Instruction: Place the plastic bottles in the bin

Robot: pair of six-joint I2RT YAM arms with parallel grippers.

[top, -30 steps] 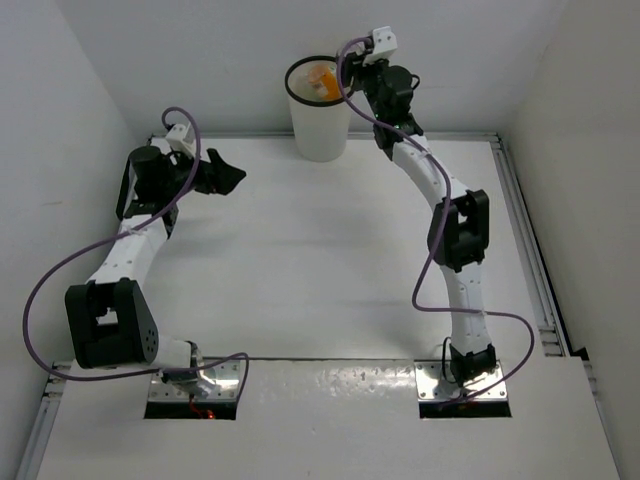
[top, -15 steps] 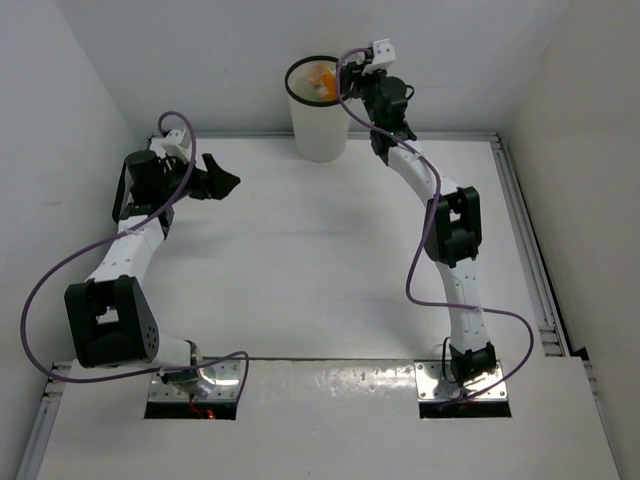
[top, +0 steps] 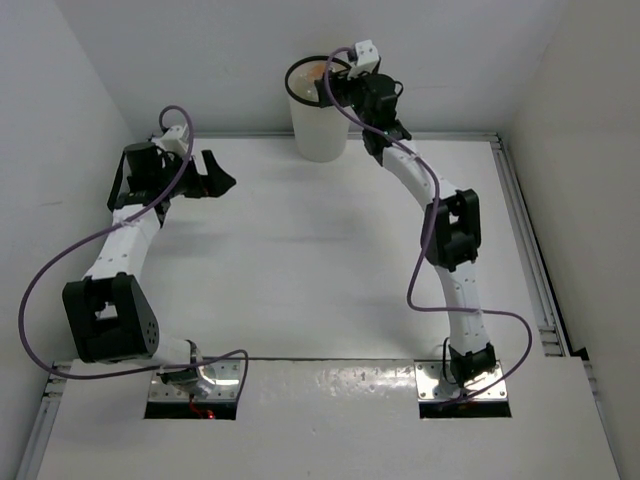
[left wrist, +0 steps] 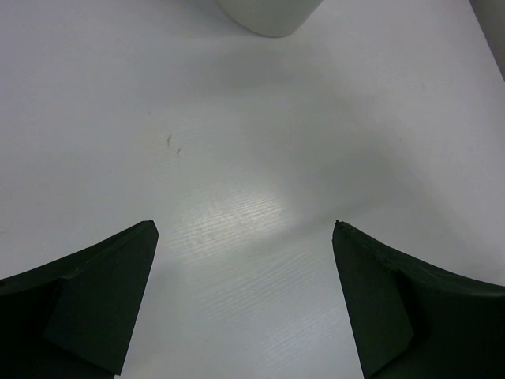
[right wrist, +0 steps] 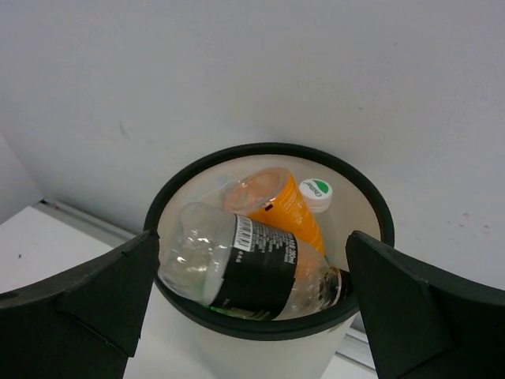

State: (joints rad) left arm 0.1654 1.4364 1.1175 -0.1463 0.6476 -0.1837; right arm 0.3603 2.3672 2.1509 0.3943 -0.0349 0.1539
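Right hand (right wrist: 251, 237) open above bin (right wrist: 272, 147); dark-labelled bottle (right wrist: 252, 272), orange bottle (right wrist: 278, 201) inside. Left hand (left wrist: 245, 229) open, empty. No bottle visible outside; likely complete.

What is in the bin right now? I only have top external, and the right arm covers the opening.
Observer: Right wrist shows a dark-labelled bottle lying on its side across the top of the bin.
Operator: Anything under it?
Observer: An orange bottle, with a white cap with a green mark beside it.
Operator: Right hand empty?
Observer: Yes, the right hand is wide open above the bin, with nothing between its fingers.
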